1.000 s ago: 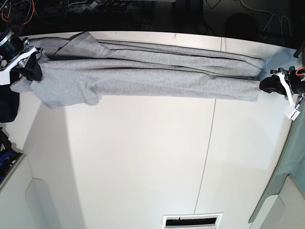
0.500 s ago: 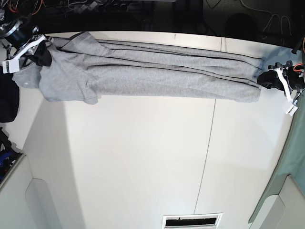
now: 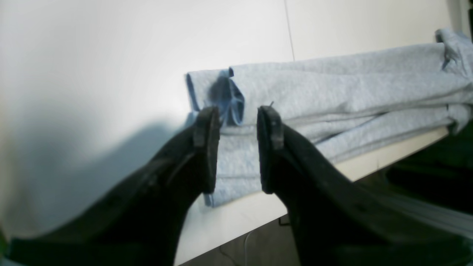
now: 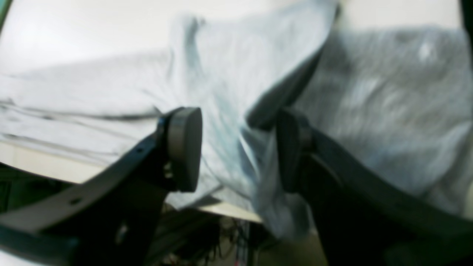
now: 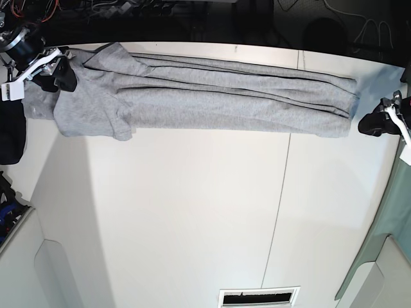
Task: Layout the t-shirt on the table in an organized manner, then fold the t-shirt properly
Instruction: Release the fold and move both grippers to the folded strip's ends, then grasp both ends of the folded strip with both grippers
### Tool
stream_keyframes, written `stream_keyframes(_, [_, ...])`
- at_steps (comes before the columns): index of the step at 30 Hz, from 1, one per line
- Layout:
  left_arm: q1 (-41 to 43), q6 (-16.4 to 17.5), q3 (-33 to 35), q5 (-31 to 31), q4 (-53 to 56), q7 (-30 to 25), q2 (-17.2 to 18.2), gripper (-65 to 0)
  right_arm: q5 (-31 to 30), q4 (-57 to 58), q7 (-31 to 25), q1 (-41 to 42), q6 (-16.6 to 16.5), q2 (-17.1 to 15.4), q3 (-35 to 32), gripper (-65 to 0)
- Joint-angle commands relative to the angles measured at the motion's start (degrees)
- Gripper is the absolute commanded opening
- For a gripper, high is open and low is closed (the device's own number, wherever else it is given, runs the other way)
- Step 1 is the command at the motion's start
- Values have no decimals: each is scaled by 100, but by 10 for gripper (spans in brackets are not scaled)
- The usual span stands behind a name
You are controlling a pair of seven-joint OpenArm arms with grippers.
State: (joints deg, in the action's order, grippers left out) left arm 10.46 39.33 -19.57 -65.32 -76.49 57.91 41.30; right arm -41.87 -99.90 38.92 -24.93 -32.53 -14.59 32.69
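Note:
The light grey t-shirt [image 5: 212, 96] lies as a long, narrow folded band along the far edge of the white table [image 5: 192, 212]. My left gripper [image 5: 367, 123] is just off the shirt's right end, apart from it. In the left wrist view the left gripper [image 3: 238, 147] is open, with the shirt's end [image 3: 332, 92] on the table beyond the jaws. My right gripper [image 5: 61, 74] is over the shirt's left end by the sleeve. In the blurred right wrist view the right gripper [image 4: 238, 147] has its jaws wide apart, with grey cloth [image 4: 240, 74] between and below them.
A thin dark seam [image 5: 279, 192] runs across the table. A dark cloth [image 5: 9, 138] hangs off the left edge and a grey-green cloth [image 5: 392, 224] off the right. A vent slot [image 5: 259, 297] sits at the front. Cables [image 5: 128, 13] lie behind the far edge.
My left gripper has let go of the shirt's right end and drawn back to the right. My right gripper carried the left end toward the far edge and now has its jaws apart.

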Motion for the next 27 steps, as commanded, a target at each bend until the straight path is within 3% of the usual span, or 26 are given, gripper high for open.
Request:
stream_keyframes(1, [-59,67,-129,-219,-76,-28,149,-444,-197,-249,-20,0,-28,-76,120,-334])
stream_keyframes(5, [-59,67,-188,-306,-76,-166,151,-443,-271,-962,111,0,-28,-57,273,-334])
stream_keyframes(9, [-63,67,-188,-249,-76,-531,103,-408,-28,-1204,-245,157,-31,-44,195,-358])
stream_keyframes(11, [-63,67,-188,-31,-76,-761,55,-340,323,-1060,-389,328,-24,-46,70,-463])
stream_keyframes(13, [-63,67,-181,127,-76,-868,-22,-297,553,-791,-400,501,-22,-46,-92,-622])
stream_keyframes(14, [-61,67,-181,192,-76,-883,-70,-293,610,-608,-400,577,-22,-46,-186,-650])
stream_keyframes(24, [-61,-404,-177,1473,-76,-1403,-765,-293,935,1810,-1019,890,-24,-46,-1005,-650])
stream_keyframes(27, [-76,-417,-177,1591,-76,-1519,-903,-293,929,2199,-1108,890,-24,-44,-1060,-650])
